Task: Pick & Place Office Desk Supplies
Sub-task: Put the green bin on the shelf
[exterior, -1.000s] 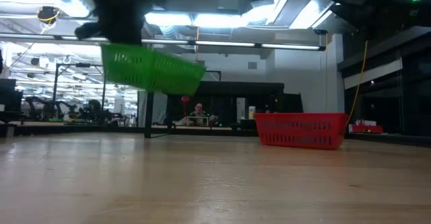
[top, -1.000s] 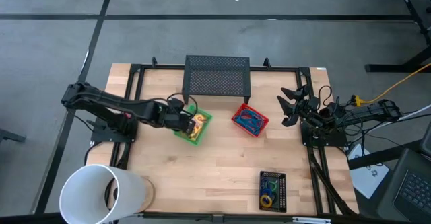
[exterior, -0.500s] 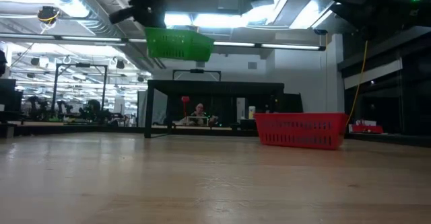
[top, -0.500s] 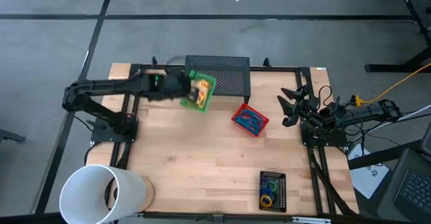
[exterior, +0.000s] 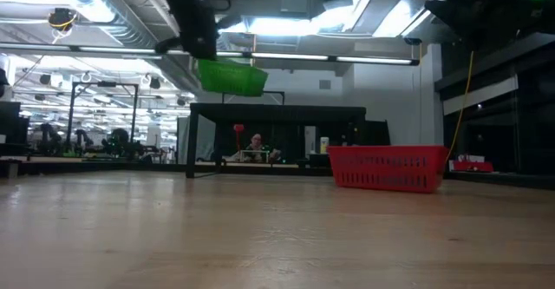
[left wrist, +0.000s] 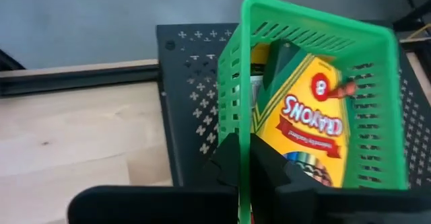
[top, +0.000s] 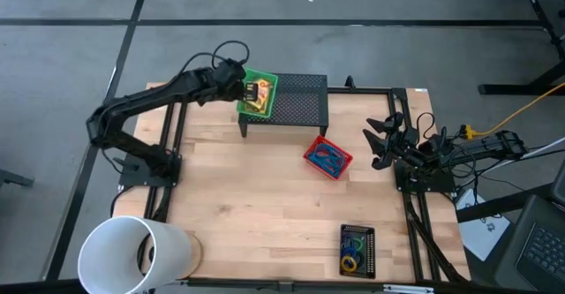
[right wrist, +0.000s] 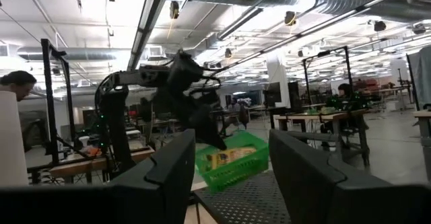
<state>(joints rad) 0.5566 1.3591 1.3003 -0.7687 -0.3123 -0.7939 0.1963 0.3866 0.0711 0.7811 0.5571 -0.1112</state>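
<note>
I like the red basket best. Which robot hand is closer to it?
Right. The right gripper waits open just beside the red basket, apart from it. The left gripper is farther off, holding the green basket above the black shelf.

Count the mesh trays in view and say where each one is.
3. The green tray hangs in the left hand above the black shelf; the red tray sits mid-table; the black tray lies near the front edge.

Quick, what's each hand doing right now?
Left hand: shut on the green tray's rim, tray held in the air over the black shelf.
Right hand: open, empty.
</note>
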